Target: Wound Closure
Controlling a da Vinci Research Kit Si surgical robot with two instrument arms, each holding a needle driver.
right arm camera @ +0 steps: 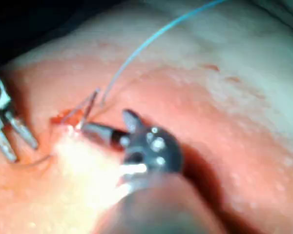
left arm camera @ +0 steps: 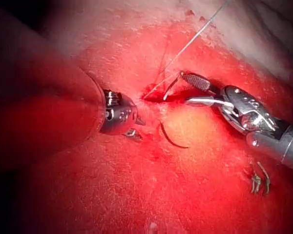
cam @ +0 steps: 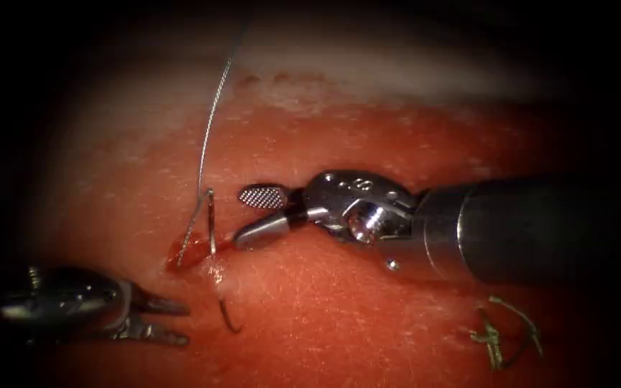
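We see the tissue [cam: 368, 323] with a small red cut [cam: 190, 251] in it. The curved needle [cam: 212, 230] sits in the tissue at the cut. Its back end sticks up above the cut, and its sharp end curls out below it. The thread [cam: 210, 122] runs up and away from the back end.

Our right claw [cam: 249, 215] is spread wide and holds nothing. Its lower jaw rests right beside the needle, on the right side of the cut. Our left claw [cam: 170, 321] is spread a little and holds nothing. It waits near the sharp end, on the left.

We think the needle could slip or turn, because no claw pinches it. The open right jaw could bump it or press the cut. A tug on the thread could pull the needle back.

Some cut ends of thread [cam: 501, 334] lie far to the right.
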